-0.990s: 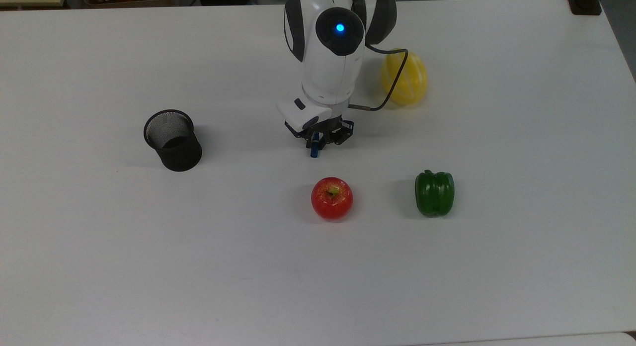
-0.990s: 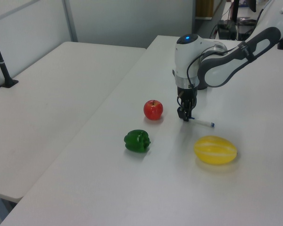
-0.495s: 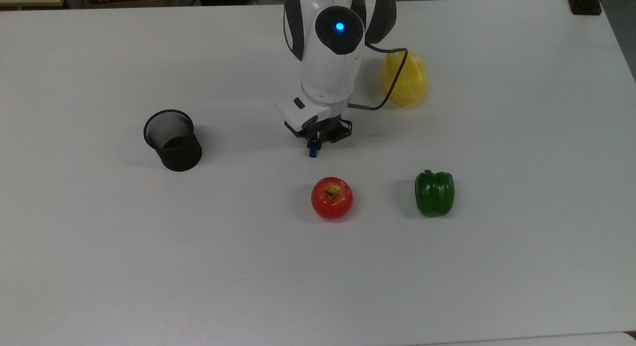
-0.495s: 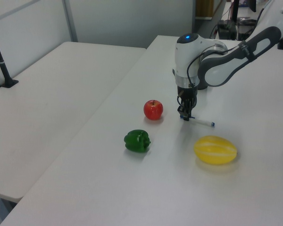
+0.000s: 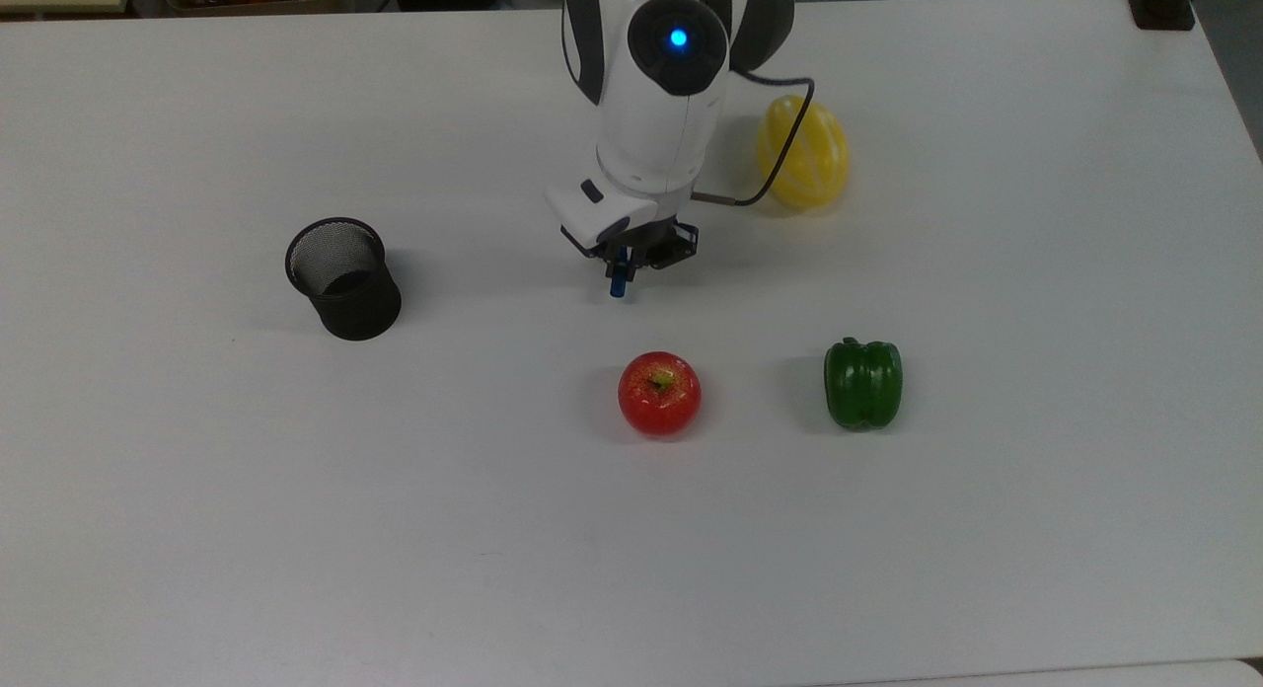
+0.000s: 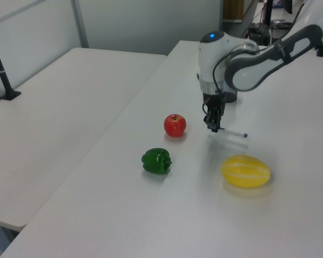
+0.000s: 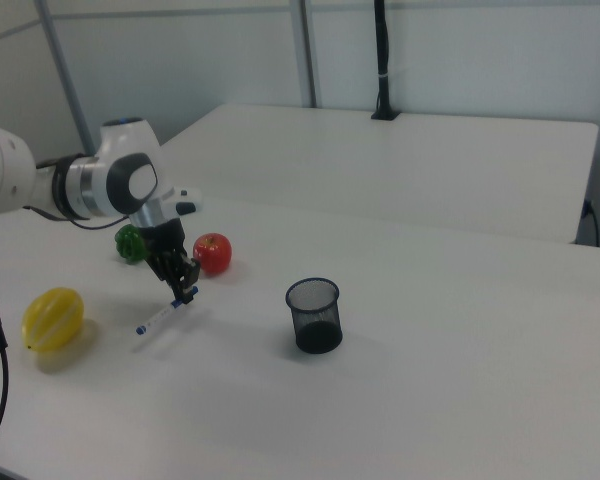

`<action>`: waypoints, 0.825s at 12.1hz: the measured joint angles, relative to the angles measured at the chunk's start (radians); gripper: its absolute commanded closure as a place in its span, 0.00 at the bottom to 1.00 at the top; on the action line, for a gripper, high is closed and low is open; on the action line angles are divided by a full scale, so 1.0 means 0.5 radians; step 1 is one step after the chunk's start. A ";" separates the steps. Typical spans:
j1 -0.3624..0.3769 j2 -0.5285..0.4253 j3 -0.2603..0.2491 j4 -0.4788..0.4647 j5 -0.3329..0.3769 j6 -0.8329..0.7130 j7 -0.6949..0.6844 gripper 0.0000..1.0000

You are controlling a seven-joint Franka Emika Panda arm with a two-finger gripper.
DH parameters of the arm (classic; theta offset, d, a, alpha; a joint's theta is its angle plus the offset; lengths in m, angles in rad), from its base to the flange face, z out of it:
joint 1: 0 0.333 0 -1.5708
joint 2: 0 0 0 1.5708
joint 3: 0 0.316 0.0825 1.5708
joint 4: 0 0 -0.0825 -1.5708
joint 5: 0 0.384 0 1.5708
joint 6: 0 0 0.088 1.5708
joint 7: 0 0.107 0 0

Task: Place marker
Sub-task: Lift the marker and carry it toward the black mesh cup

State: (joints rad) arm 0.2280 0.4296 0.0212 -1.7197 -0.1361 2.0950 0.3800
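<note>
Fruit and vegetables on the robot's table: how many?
3. In the top view: a red apple at centre, a green pepper to its right, a yellow melon beyond, beside the arm.

From the top view we look steeply down on the white table [image 5: 296, 529], the arm's base at the upper edge. The left view sits low off one end, looking along the table with the yellow melon nearest. The right view faces from the opposite side, with the mesh cup [image 7: 314, 315] nearer. All three share the apple [image 5: 659, 393] and yellow melon [image 5: 803, 153].
</note>
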 measured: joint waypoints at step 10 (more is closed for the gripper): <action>-0.111 -0.363 -0.038 0.474 -0.002 -0.821 -0.197 0.88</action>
State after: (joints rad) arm 0.1724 0.2480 0.0022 -1.4827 -0.1372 1.6847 0.2816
